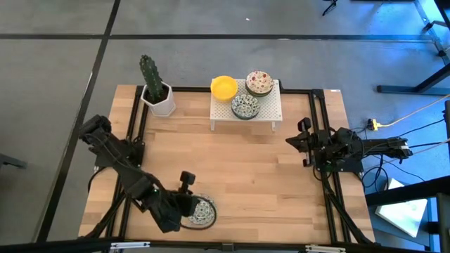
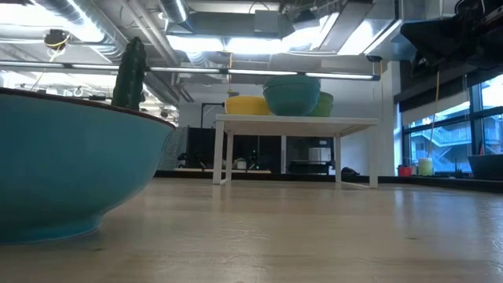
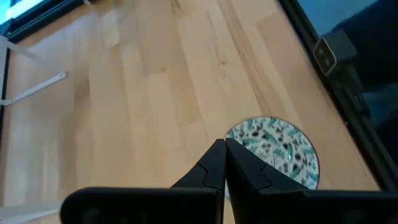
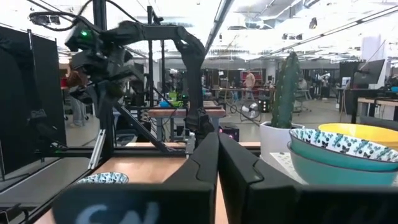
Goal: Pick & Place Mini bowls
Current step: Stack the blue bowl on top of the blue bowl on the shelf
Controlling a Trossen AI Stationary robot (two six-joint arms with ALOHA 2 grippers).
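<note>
L gripper (image 1: 188, 204) hangs high over the near-left part of the table (image 1: 232, 169), fingers (image 3: 214, 167) clenched together w/ nothing between them. A patterned mini bowl (image 1: 202, 211) sits on the wood under the tips, not gripped; probably set there on purpose as the drop spot, or next up for a pick — can't tell which. Other mini bowls wait on the white riser (image 1: 271, 112) at the far edge: yellow bowl (image 1: 223, 87), floral bowl (image 1: 259, 82), blue-green bowl (image 1: 245, 106), grouped close, likely as source or target stack. Cactus pot (image 1: 159, 98) stands just left of the riser, not part of the job. R gripper (image 1: 301, 140) parked at the right edge, fingers pressed shut, empty, well clear of the bowls.
</note>
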